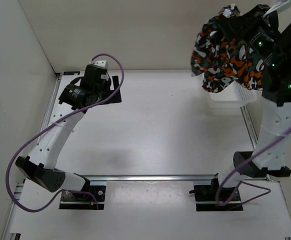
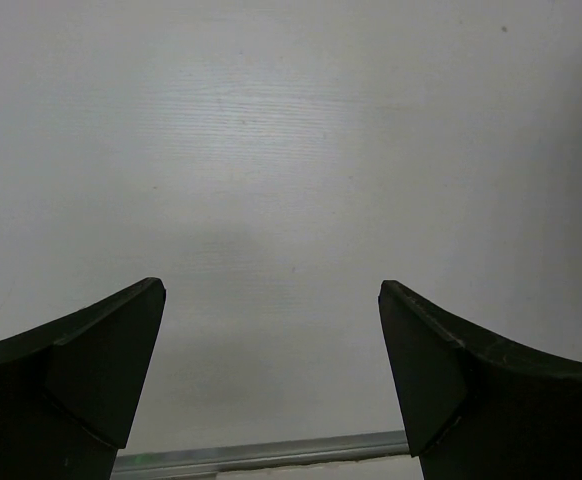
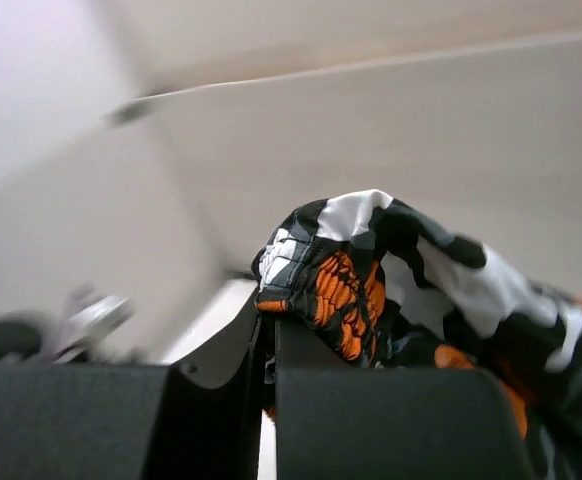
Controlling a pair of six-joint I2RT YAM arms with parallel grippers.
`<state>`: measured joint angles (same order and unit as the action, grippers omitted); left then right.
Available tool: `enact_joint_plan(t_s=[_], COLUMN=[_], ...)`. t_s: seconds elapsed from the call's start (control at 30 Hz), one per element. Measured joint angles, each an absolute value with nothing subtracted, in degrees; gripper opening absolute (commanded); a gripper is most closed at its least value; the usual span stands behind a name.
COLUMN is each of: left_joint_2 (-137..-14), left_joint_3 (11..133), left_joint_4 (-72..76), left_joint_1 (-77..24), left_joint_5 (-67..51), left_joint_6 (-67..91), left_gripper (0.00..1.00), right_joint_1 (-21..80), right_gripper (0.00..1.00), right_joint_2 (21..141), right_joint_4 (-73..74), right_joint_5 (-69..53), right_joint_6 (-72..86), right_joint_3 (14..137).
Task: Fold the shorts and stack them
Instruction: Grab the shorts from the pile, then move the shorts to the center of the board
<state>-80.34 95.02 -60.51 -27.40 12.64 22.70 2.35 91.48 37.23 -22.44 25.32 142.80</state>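
Note:
The shorts [image 1: 224, 52], printed in orange, black, grey and white blotches, hang in the air at the far right, above the white mesh basket [image 1: 230, 98]. My right gripper [image 1: 234, 14] is shut on their top edge and holds them up high. In the right wrist view the fabric [image 3: 371, 275] bunches out over the closed fingers [image 3: 221, 355]. My left gripper [image 1: 101, 65] is open and empty at the far left of the table; its view shows only bare table between the fingers [image 2: 101, 360].
The white mesh basket stands at the table's far right edge, partly hidden by the hanging shorts. A metal rail [image 1: 155, 177] crosses the table near the arm bases. Walls close the far side and the left.

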Motion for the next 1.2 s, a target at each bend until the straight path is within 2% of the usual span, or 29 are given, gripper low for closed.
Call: enact_joint_plan(t_s=[0.23, 0.4, 0.43, 0.47, 0.5, 0.53, 0.57, 0.6, 0.73, 0.77, 0.83, 0.9, 0.93, 0.97, 1.0, 1.03, 1.07, 1.1, 1.2], left_joint_2=[-78.4, -73.5, -72.1, -70.8, -69.8, -68.8, -68.1, -67.9, -68.6, -68.8, -70.1, -70.8, -70.8, -70.8, -70.7, -70.7, -70.5, -70.6, -72.8], left_joint_3=[98.5, 101.1, 101.8, 102.1, 102.2, 102.1, 102.0, 101.4, 94.5, 91.3, 83.4, 75.7, 72.2, 69.4, 66.7, 64.2, 61.8, 59.7, 56.6], left_joint_4=[-66.1, -67.8, -67.7, -67.7, -67.4, -67.3, -67.2, -66.8, -64.4, -63.0, -60.9, -59.3, -58.5, -57.8, -57.2, -56.2, -54.8, -53.8, -50.9], left_joint_1=[-14.4, -5.2, -4.8, -4.7, -4.7, -4.7, -4.7, -4.7, -4.7, -4.7, -4.7, -4.7, -4.6, -4.5, -4.3, -3.9, -3.3, -2.6, -0.8], left_joint_5=[15.2, 15.6, 15.6, 15.4, 14.9, 14.0, 12.8, 11.1, 5.2, 4.1, 1.9, -0.2, -1.0, -1.5, -2.3, -3.3, -4.4, -5.3, -7.3], left_joint_6=[27.6, 29.2, 29.3, 29.3, 29.3, 29.1, 28.7, 28.2, 27.3, 27.4, 28.0, 29.4, 30.3, 31.4, 32.1, 32.8, 33.7, 34.5, 36.5], left_gripper=[1.0, 1.0, 1.0, 1.0, 1.0, 1.0, 1.0, 1.0, 1.0, 1.0, 0.93, 0.83, 0.7, 0.69, 0.71, 0.78, 0.95, 1.0, 1.0], right_joint_1=[19.4, 26.9, 27.6, 28.0, 28.2, 28.1, 27.8, 27.2, 24.8, 24.3, 24.3, 25.6, 26.7, 27.5, 28.2, 28.9, 29.4, 29.4, 29.2], right_gripper=[0.0, 0.0, 0.04, 0.2, 0.51, 0.77, 0.94, 0.98, 1.0, 1.0, 1.0, 0.87, 0.83, 0.78, 0.7, 0.68, 0.68, 0.68, 0.68], right_joint_2=[86.2, 88.3, 89.4, 90.6, 92.0, 94.0, 96.4, 99.6, 110.3, 110.6, 107.8, 103.1, 99.7, 96.9, 94.3, 91.7, 89.4, 87.9, 89.3], right_joint_4=[35.4, 35.7, 36.0, 36.0, 36.2, 36.5, 37.6, 39.5, 45.5, 46.8, 46.7, 46.5, 46.0, 45.6, 44.7, 43.5, 41.7, 40.6, 37.2], right_joint_5=[-26.9, -24.0, -23.4, -22.5, -21.7, -21.1, -20.8, -20.6, -17.6, -16.0, -11.2, -7.2, -5.6, -4.9, -4.8, -5.0, -5.4, -6.2, -8.4], right_joint_6=[26.1, 25.5, 25.1, 24.6, 24.1, 23.6, 22.7, 21.9, 19.7, 19.4, 19.2, 19.4, 19.9, 20.4, 21.0, 21.8, 22.7, 23.9, 26.2], right_joint_3=[137.9, 126.8, 124.5, 122.2, 120.6, 119.3, 119.2, 120.4, 126.6, 125.1, 117.9, 110.3, 105.4, 101.8, 98.1, 94.5, 91.0, 88.1, 84.1])
